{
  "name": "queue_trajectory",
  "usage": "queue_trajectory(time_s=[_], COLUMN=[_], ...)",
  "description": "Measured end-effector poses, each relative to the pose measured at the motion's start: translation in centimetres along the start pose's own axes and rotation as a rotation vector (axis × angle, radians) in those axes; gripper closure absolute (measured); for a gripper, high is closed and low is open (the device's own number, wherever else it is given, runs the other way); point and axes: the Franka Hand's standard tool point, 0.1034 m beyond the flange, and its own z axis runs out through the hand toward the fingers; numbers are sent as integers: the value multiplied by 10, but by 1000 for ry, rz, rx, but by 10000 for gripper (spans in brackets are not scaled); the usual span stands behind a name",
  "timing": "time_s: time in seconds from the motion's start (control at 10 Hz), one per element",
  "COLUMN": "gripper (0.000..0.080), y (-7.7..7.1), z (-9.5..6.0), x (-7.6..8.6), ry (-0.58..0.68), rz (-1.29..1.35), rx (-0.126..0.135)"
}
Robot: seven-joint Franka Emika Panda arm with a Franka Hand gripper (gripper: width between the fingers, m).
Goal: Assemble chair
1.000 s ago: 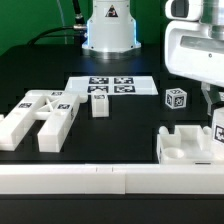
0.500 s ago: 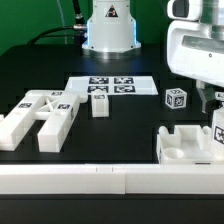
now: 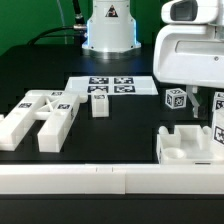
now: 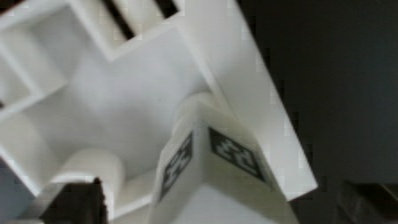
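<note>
Gripper [image 3: 207, 106] has turned in place, jaws spread and empty, over the notched block [image 3: 188, 146]. H-shaped frame [image 3: 40, 116], short bar [image 3: 100, 105] and tagged cube [image 3: 176, 98] lie apart. A tagged post already stands in the notched block.

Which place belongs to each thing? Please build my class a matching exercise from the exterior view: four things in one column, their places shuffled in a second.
Things
1. H-shaped frame
2. marker board
3. notched block
4. small tagged cube

Places
A. near the front, exterior view's right
B. lying flat in the middle, before the robot base
C. exterior view's left
D. behind the notched block, exterior view's right

Pairs: 1-C, 2-B, 3-A, 4-D
</note>
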Motion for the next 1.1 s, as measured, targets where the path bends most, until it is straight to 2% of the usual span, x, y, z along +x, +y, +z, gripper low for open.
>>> queue_trajectory(time_s=[0.6, 0.9, 1.1], gripper=[150, 150, 413], y=[1, 5, 5], z=[-4, -3, -3], x=[4, 5, 5], ry=[-19, -22, -22], rz=[-524, -601, -601], rx=[-30, -30, -30])
